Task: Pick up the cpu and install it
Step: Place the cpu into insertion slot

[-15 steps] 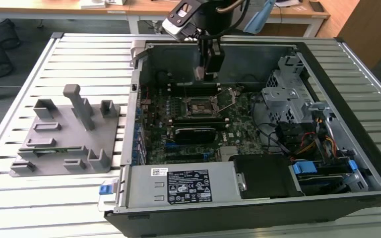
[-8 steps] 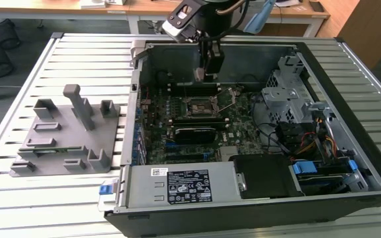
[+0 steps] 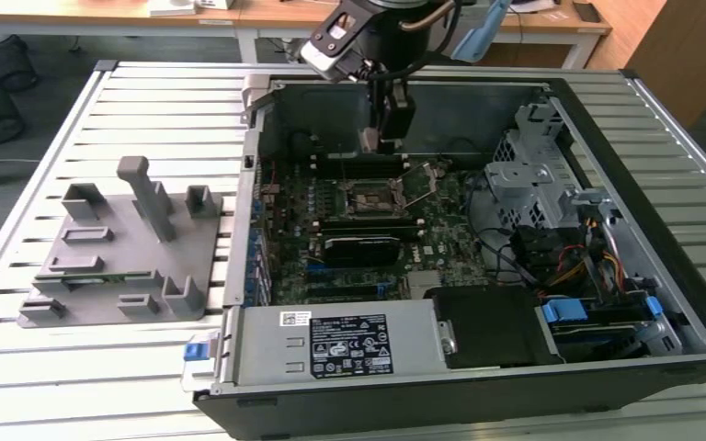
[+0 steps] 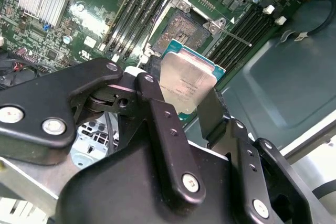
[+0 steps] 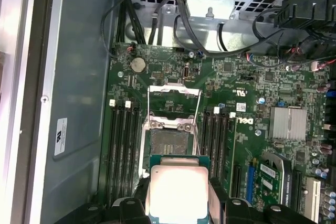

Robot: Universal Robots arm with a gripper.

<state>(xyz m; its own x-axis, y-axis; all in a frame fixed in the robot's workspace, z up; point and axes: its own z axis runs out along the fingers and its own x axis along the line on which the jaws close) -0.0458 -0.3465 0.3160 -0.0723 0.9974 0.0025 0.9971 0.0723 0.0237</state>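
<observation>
The cpu (image 4: 186, 83) is a small square chip with a pale silver top and a green rim, pinched at two opposite edges by my gripper (image 4: 184, 106), which is shut on it. In the first wrist view the cpu (image 5: 177, 190) hangs just short of the open socket (image 5: 168, 142), whose metal load frame (image 5: 174, 100) is swung up. The second wrist view shows the bare socket (image 4: 181, 30) beyond the chip. In the exterior view my gripper (image 3: 386, 140) reaches down into the open computer case, above the board and just behind the socket (image 3: 368, 197).
Memory slots (image 5: 123, 150) flank the socket on both sides. A finned heatsink (image 5: 287, 123), cables (image 5: 231, 45) and a drive cage (image 3: 537, 175) lie inside the case. A grey fixture (image 3: 120, 257) holding a green memory strip (image 3: 84, 278) rests on the slatted table at the exterior view's left.
</observation>
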